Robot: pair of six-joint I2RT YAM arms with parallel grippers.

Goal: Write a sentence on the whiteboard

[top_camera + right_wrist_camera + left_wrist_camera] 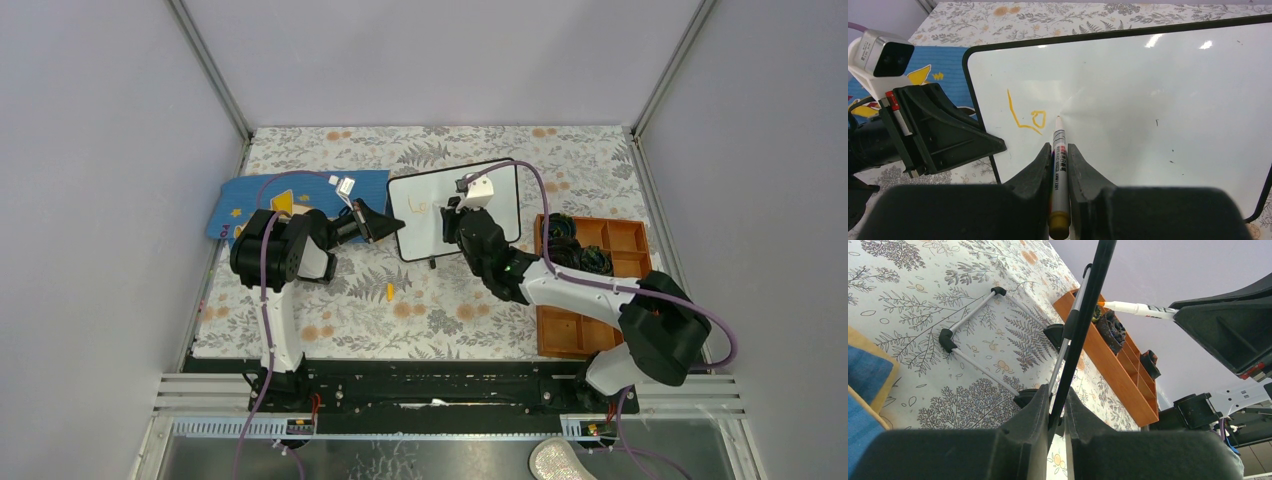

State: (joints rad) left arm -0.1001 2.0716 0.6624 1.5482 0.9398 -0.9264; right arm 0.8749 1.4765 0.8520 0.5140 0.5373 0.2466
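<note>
One whiteboard (500, 215) stands on one counter (450, 310). Two tools are at it: the left tool (392, 228) on the whiteboard's left edge, the right tool (1059, 150) in front of its face. One marker (1059, 177) sits in the right tool. Two orange letters (1023, 117) are on the whiteboard. One blue mat (250, 195) lies left of the whiteboard. One orange tray (540, 300) lies right of it, with at least three dark items (597, 260) inside. One small orange piece (390, 291) lies in front of the whiteboard.

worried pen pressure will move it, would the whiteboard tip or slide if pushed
Probably tippy by itself: the whiteboard stands propped on a thin wire stand. It looks thin and light, so the left gripper clamped on its edge is likely what steadies it. Its glossy face should let the marker glide with little push.
</note>
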